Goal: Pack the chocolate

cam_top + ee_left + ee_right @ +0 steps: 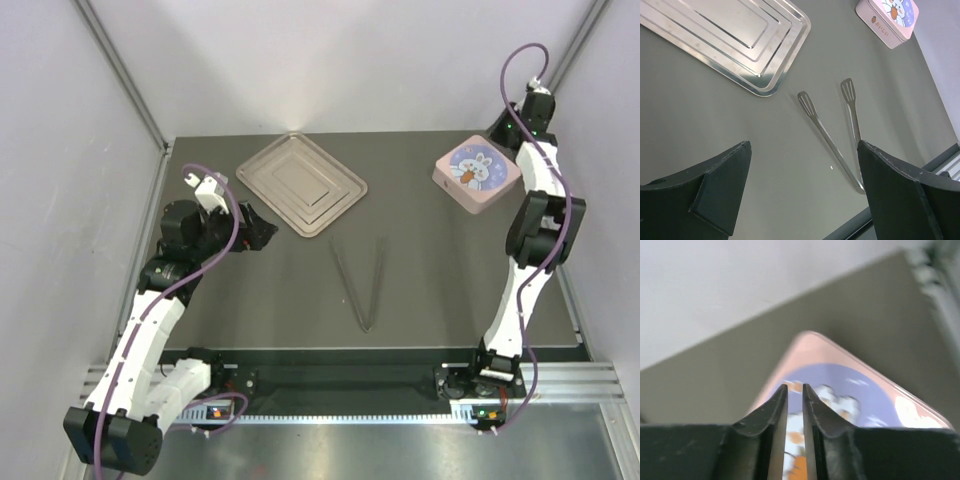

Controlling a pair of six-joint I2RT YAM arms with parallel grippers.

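No chocolate pieces show in any view. A pink box (476, 172) with a rabbit picture on its closed lid sits at the far right; it also shows in the left wrist view (887, 20) and blurred in the right wrist view (850, 375). My right gripper (503, 133) hovers over the box's far edge, its fingers (795, 386) almost together with nothing between them. My left gripper (262, 232) is open and empty at the left, beside the metal tray (300, 185); its fingers (805, 145) frame bare table.
The empty steel tray (765, 85) lies at the back left. Metal tongs (362, 285) lie in the table's middle, tips pointing away, also in the left wrist view (832, 145). Grey walls enclose the table on three sides.
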